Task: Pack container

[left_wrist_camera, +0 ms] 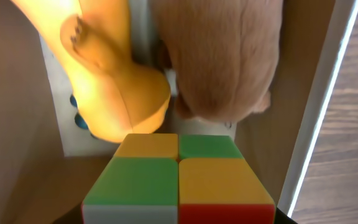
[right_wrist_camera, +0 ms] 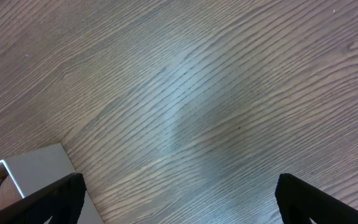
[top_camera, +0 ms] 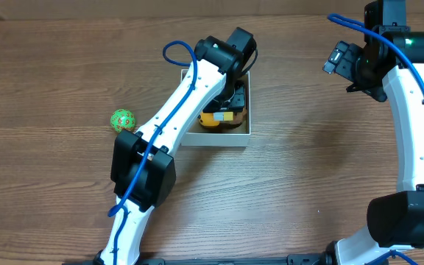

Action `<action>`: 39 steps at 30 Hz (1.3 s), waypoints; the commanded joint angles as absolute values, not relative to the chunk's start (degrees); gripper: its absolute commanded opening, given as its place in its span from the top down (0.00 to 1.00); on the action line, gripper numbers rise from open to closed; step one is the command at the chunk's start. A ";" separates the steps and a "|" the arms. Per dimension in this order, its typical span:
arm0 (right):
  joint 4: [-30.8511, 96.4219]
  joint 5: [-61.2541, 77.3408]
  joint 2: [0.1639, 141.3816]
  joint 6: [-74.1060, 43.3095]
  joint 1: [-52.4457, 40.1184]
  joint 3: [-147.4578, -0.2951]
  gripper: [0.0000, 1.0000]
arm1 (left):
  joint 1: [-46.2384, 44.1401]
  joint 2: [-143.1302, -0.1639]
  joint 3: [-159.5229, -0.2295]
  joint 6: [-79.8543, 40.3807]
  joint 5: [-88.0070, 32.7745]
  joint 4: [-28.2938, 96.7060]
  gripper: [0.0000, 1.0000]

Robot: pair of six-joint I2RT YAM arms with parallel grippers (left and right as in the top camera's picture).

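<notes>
The container (top_camera: 213,138) is a square white-walled box at the table's middle. My left gripper (top_camera: 231,97) reaches down into it. In the left wrist view it is shut on a small two-by-two colour cube (left_wrist_camera: 179,180) with green, yellow, white and red faces, held well above the tan floor. An orange toy (left_wrist_camera: 114,87) and a brown plush toy (left_wrist_camera: 222,62) lie in the box beyond the cube. The white wall (left_wrist_camera: 319,112) runs along the right. My right gripper (right_wrist_camera: 179,202) is open and empty, over bare table to the right of the box.
A green patterned ball (top_camera: 122,119) lies on the wood table left of the container, beside the left arm. A corner of the container (right_wrist_camera: 36,165) shows at the lower left of the right wrist view. The right arm stands at the far right.
</notes>
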State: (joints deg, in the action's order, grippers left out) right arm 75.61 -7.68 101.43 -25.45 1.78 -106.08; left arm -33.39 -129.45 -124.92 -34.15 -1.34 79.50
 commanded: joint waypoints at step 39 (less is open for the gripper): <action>75.31 -7.68 101.16 -25.52 1.63 -106.48 0.00 | -35.16 -129.67 -116.57 -36.40 3.03 75.16 0.26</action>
State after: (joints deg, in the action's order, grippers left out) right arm 75.59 -7.66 101.43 -25.45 1.78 -106.08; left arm -35.18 -129.49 -116.55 -36.05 1.80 75.61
